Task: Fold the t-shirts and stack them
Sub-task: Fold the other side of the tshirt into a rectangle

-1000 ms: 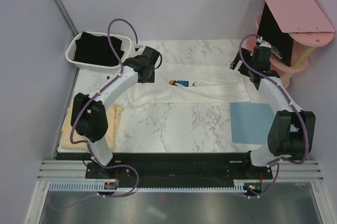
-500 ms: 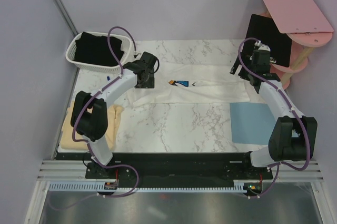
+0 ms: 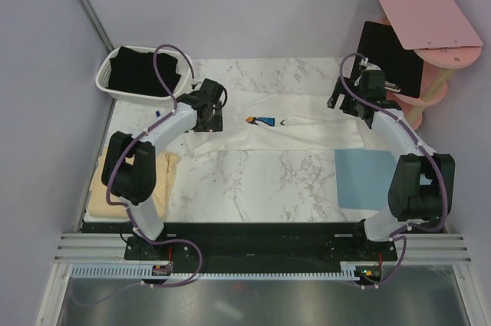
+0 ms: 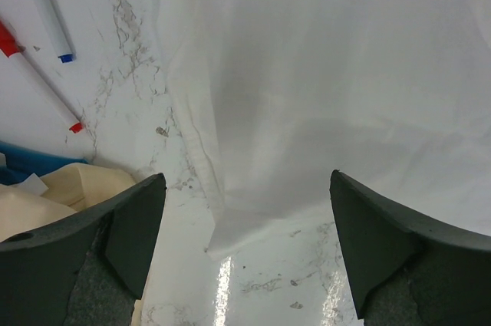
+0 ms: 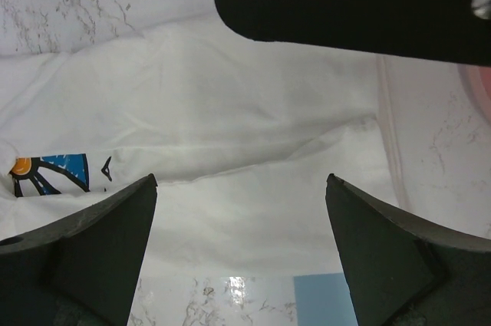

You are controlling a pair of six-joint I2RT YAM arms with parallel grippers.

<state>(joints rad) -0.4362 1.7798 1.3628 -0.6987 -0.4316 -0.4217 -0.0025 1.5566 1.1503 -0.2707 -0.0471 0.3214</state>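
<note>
basket [image 3: 102,80]: far-left corner of surface [image 3: 253,180]; holds black tee [image 3: 142,71], bunched up
yellow tee [image 3: 98,188]: near-left edge of surface, partly hidden by L arm
L pincer [image 4: 245,176]: jaws wide, empty, over left end of white tee [image 3: 299,123]
white tee: wide strip across far half of surface, print up
R pincer [image 5: 239,179]: jaws wide, empty, over tee's right end, black clipboard [image 3: 391,54] just beyond
blue mat [image 3: 367,176]: flat, right side of surface

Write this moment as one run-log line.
left hand: open, above white t-shirt | right hand: open, above same t-shirt | nothing held
</note>
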